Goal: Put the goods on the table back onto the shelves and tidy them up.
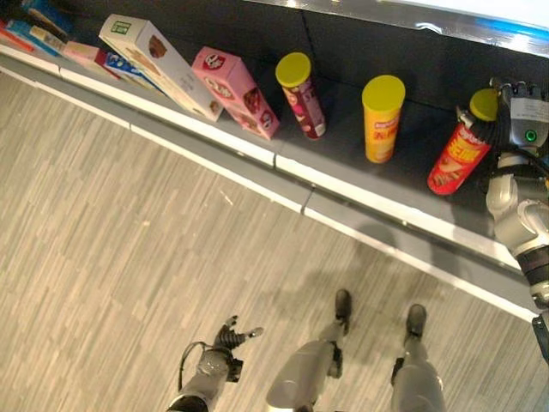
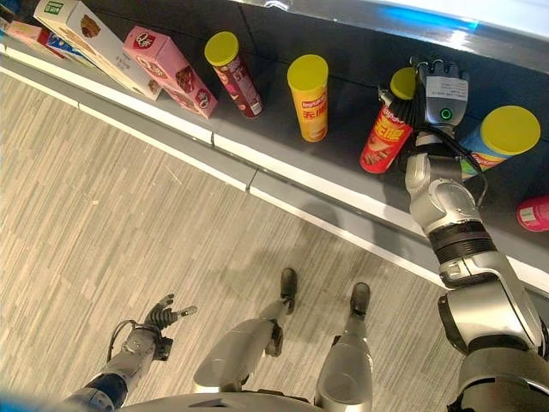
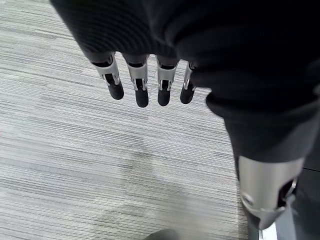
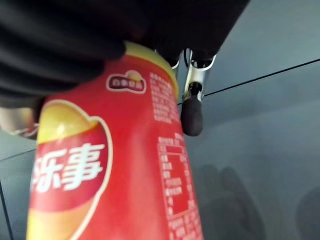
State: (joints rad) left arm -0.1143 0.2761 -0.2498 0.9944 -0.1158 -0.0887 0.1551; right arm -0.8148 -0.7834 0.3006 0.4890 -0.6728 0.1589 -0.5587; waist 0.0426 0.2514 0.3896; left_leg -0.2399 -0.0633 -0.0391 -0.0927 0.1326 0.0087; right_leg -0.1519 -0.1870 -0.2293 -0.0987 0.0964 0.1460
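Count of goods on the dark shelf (image 1: pixel 343 51), both eye views combined.

Chip tubes: five. These were one dark red tube (image 1: pixel 301 96), one yellow tube (image 1: pixel 382 118), one red tube (image 2: pixel 388 124), one blue and orange tube (image 2: pixel 499 137) at the right, and one pink tube (image 2: pixel 533 213) standing at the far right edge, only partly visible.

Boxes standing clear: two, namely one white box (image 1: pixel 159 64) and one pink box (image 1: pixel 235 91).

Further flat packs (image 1: pixel 43 34) were stacked at the far left; their number could not be told.

Hands: two, left hand (image 1: pixel 234 333) and right hand (image 2: pixel 439 90).
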